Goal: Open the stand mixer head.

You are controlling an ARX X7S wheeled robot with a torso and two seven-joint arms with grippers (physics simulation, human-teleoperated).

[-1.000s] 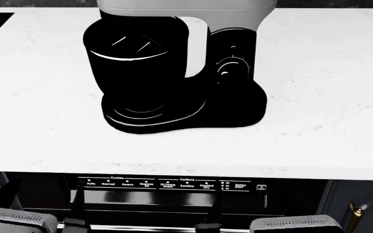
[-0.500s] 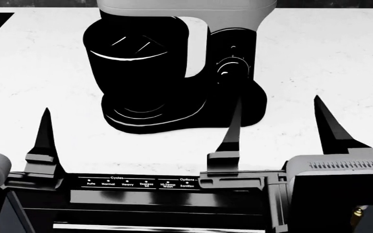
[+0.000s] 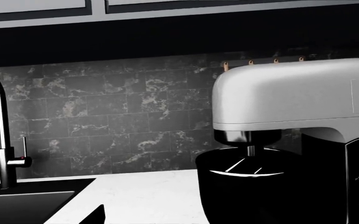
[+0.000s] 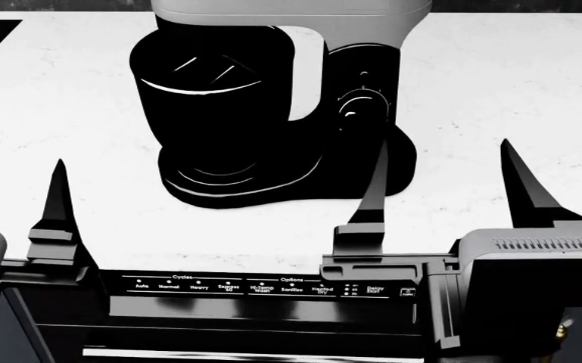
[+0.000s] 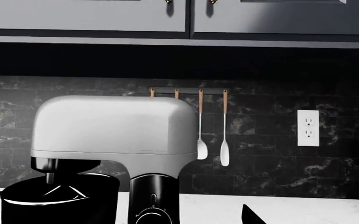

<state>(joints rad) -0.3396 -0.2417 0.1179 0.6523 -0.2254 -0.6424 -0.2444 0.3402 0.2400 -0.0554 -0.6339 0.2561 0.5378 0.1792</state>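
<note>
The stand mixer head (image 4: 291, 9) is a light-grey rounded top piece, lying down over the glossy black bowl (image 4: 210, 98). It shows cut off in the left wrist view (image 3: 291, 98) and whole in the right wrist view (image 5: 114, 123). My right gripper (image 4: 447, 197) is open in front of the mixer's base, fingers pointing at it, not touching. My left gripper (image 3: 179, 218) is open; one of its fingers (image 4: 58, 204) stands at the counter's front left, the other is out of the head view. Both grippers are empty and lower than the head.
The mixer stands on a white countertop (image 4: 502, 83). A sink with a tall faucet (image 3: 2, 140) lies to the left. A dishwasher control panel (image 4: 260, 288) runs below the counter's front edge. Utensils (image 5: 201, 135) and an outlet (image 5: 308, 128) are on the backsplash.
Both grippers have risen from below the counter edge into view in front of the mixer, then crept slightly further forward. The mixer has not moved.
</note>
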